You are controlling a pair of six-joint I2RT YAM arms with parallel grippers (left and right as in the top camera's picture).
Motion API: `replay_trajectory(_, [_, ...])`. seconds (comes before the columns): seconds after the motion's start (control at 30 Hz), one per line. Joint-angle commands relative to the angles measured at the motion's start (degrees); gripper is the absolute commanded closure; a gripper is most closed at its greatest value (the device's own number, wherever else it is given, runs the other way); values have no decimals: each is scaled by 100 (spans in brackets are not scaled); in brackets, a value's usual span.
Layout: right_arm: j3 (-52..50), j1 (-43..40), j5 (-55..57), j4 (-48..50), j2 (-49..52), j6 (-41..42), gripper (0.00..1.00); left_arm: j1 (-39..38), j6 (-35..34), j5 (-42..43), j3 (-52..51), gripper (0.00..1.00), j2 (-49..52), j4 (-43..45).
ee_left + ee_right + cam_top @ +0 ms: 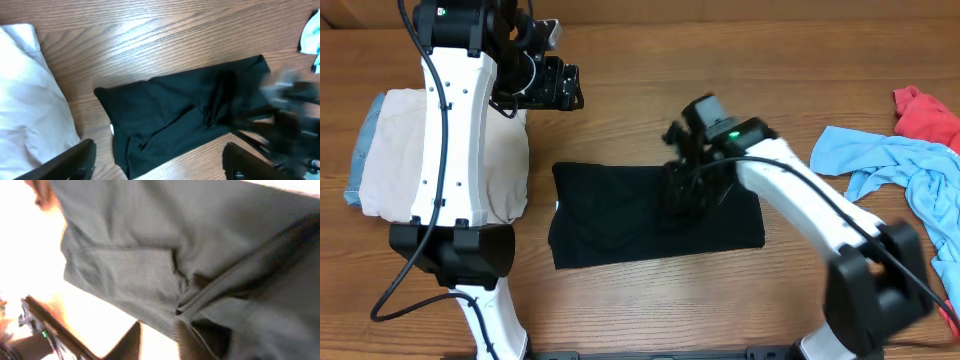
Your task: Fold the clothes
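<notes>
A black T-shirt [640, 215] lies folded into a rectangle on the wooden table [720, 300]; in the left wrist view it [180, 110] shows creases across its middle. My right gripper [688, 195] is low over the shirt's right part. In the right wrist view its fingertips [131, 341] stand a little apart at the fabric's [200, 255] edge, with bright table between them and nothing clearly pinched. My left gripper [555, 85] hangs high, behind and left of the shirt. It [160, 165] is wide open and empty.
A cream garment [470, 150] lies at the left under my left arm, with a light blue edge [358, 165] showing beside it. At the far right lie a light blue garment [900, 170] and a red one [925, 115].
</notes>
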Motion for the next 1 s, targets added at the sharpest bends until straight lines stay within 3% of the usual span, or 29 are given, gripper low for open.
replay_trajectory(0.0, [481,-299,575,-192,-890,-271,34,4,-184,-92,-382,15,-745,-22])
replay_trajectory(0.03, [514,-400,577,-295,-1029,-267,26,4,-212,-201,-678,15,-942,-22])
replay_trajectory(0.1, [529,-619,584,-476,-1248,-125,20,11,-466,-708,-1567,12,-1458,-22])
replay_trajectory(0.17, [529,-907,577,-636,-1401,59,20,39,-752,-1005,-2634,7,-1969,-20])
replay_trajectory(0.3, [529,-1423,511,-815,-1506,179,19,98,-955,-730,-4448,6,-2575,278])
replay_trajectory(0.47, [529,-1727,398,-817,-1504,175,19,96,-1235,-396,-6585,3,-2887,1620])
replay_trajectory(0.7, [527,-1729,402,-1032,-1504,-17,21,306,-1834,-208,-8207,0,-2879,3613])
replay_trajectory(0.97, [527,-1727,400,-1075,-1504,-149,22,568,-2277,568,-9064,0,-2693,5589])
